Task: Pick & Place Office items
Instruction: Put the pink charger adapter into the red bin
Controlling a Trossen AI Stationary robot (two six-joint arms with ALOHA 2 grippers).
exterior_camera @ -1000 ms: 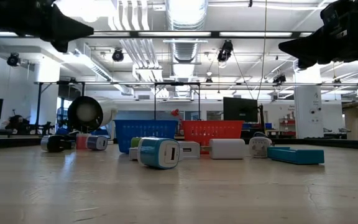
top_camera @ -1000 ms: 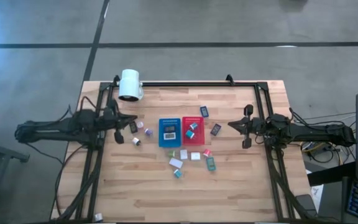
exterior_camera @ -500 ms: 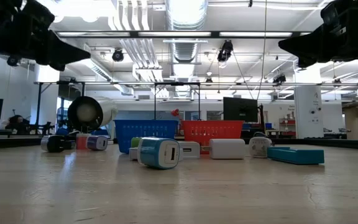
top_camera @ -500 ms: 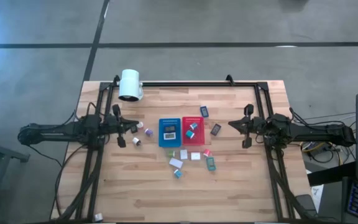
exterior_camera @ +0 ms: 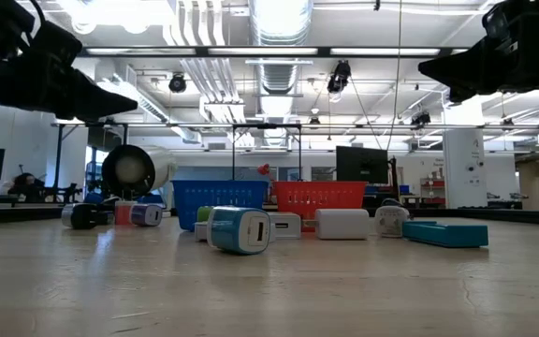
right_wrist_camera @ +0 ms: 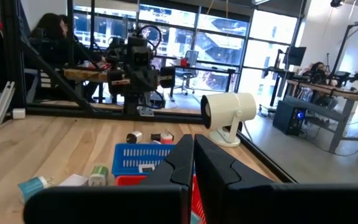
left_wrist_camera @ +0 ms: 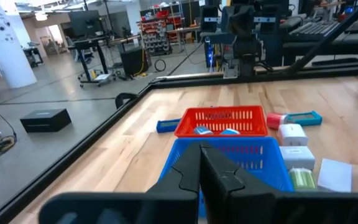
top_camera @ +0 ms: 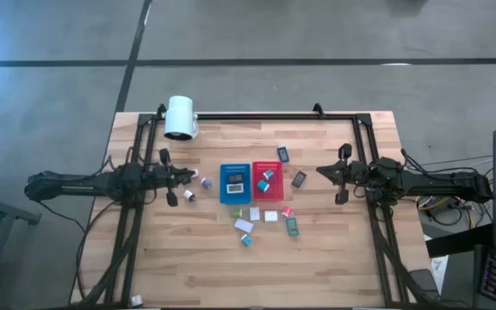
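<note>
No text, label, brand, number or sign can be read on any item, tray or surface in these views.

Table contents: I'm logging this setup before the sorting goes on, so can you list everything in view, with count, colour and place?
Blue tray: one, table centre, two small items inside.
Red tray: one, touching the blue tray's right side, small items inside.
Office items: about a dozen, white, teal, black, purple, pink; loose around the trays, most just below them, some at their left, two at upper right.
White cylinder: one, far left of the table, on a stand.
Table: one, light wood, with a black frame.
People: at desks in the room beyond, in the right wrist view.
Left gripper: fingers shut, empty, above the items left of the blue tray.
Right gripper: fingers shut, empty, right of the red tray.
</note>
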